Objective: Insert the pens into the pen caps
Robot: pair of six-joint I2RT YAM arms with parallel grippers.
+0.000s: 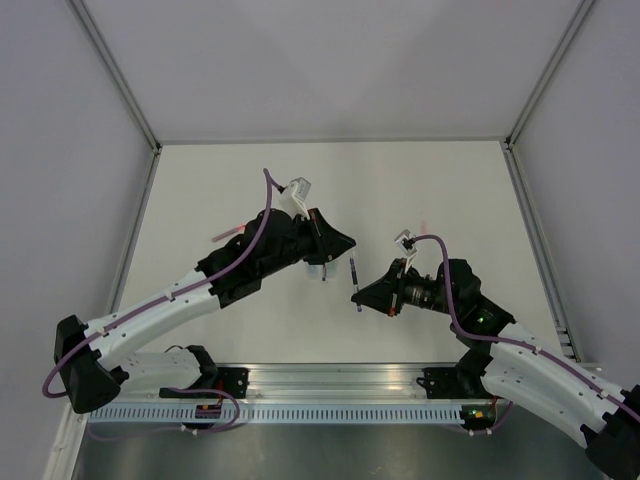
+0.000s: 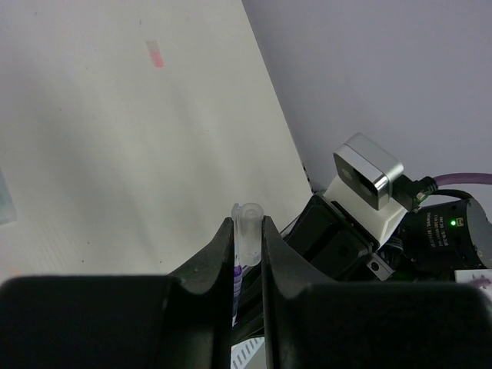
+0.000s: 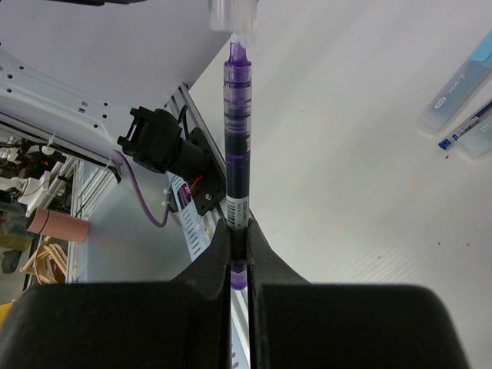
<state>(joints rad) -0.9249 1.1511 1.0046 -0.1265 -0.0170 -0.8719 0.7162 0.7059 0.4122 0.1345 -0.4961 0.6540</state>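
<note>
The right jaws clamp the purple pen (image 3: 237, 131) near its tail, leaving the shaft free and its tip aimed at the clear cap (image 2: 247, 219), which the left jaws pinch by its sides. Both are held above the counter (image 1: 420, 190), tip at the cap's mouth, so a straight push should seat it.

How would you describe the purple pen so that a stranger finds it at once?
Look above the middle of the white table. There the right pincer grips a thin purple pen by one end. Only this pen is held up, its tip at the mouth of a clear cap; the blue pen lies flat.
</note>
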